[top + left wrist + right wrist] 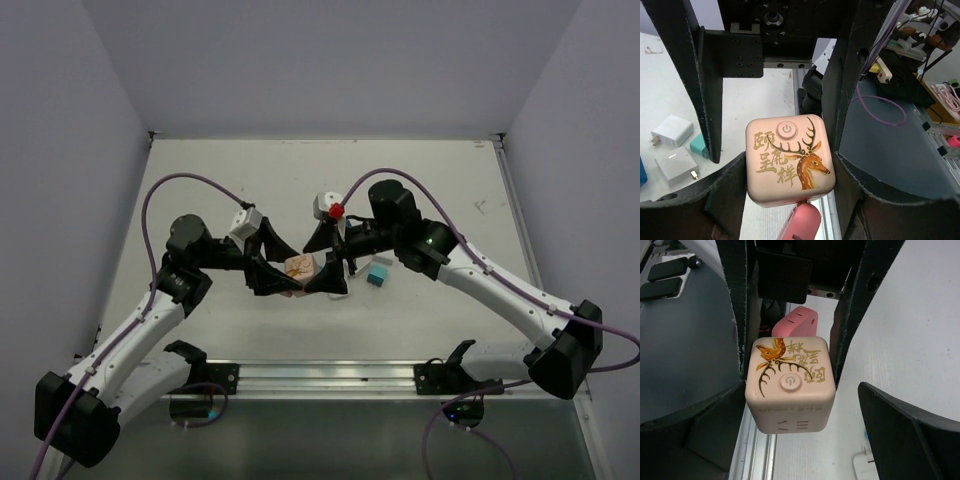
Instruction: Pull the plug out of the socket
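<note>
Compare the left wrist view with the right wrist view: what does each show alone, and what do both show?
Left wrist only: two white adapters and a teal block on the table, plus clutter beyond it. Right wrist only: slots on the plug and a white charger at the bottom edge. Both: the pink socket with its deer and power button, the plug plugged into it, and dark fingers on either side.
</note>
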Controlling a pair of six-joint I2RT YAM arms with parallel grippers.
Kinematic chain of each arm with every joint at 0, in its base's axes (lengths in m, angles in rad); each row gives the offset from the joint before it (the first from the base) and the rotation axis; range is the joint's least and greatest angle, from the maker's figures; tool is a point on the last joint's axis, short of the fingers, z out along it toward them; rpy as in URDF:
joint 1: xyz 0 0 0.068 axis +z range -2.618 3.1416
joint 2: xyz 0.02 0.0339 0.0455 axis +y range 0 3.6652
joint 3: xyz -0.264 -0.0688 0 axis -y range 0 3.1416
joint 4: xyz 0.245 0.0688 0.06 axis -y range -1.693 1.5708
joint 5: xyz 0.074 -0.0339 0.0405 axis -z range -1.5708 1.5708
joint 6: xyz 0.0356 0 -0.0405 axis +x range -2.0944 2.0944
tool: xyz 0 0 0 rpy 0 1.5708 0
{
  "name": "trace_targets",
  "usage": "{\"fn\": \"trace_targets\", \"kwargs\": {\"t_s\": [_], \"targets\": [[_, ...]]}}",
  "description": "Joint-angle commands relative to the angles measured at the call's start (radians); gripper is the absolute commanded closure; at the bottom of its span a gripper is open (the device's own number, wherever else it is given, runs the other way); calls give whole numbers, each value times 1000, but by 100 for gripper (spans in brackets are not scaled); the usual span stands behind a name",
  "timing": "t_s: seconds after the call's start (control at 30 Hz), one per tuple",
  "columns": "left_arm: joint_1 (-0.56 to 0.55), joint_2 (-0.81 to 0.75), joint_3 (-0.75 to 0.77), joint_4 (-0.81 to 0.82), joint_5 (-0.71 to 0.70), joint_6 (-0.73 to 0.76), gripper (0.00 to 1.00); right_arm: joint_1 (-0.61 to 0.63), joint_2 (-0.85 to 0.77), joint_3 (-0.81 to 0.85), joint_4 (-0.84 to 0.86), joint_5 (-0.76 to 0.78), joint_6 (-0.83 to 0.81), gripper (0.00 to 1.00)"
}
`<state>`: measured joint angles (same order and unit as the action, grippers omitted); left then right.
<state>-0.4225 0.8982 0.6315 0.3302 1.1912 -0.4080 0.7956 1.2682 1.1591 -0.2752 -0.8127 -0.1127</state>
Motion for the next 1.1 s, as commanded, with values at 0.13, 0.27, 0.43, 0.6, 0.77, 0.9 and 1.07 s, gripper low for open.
{"fn": "trace_targets", "kwargs": {"t_s": [0.13, 0.27, 0.43, 0.6, 0.77, 0.9, 1.07], "targets": [[-7, -5, 51, 47, -31, 29, 100, -1, 7, 30, -30, -74, -19, 7], [-7, -16, 53, 58, -45, 25, 100, -1, 5, 13, -32, -86, -10, 9], [-9, -21, 51, 76, -56, 9, 100, -1, 17, 10, -30, -91, 5, 10], [-9, -30, 45, 128, -62, -23, 100, -1, 37, 7, -15, -108, 19, 12], [-10, -36, 40, 145, -62, -37, 100, -1, 48, 5, -1, -117, 30, 16], [-13, -33, 31, 145, -56, -38, 100, -1, 48, 8, 11, -129, 39, 24], [-16, -33, 8, 133, -54, -28, 100, -1, 48, 24, 1, -123, 38, 40]]}}
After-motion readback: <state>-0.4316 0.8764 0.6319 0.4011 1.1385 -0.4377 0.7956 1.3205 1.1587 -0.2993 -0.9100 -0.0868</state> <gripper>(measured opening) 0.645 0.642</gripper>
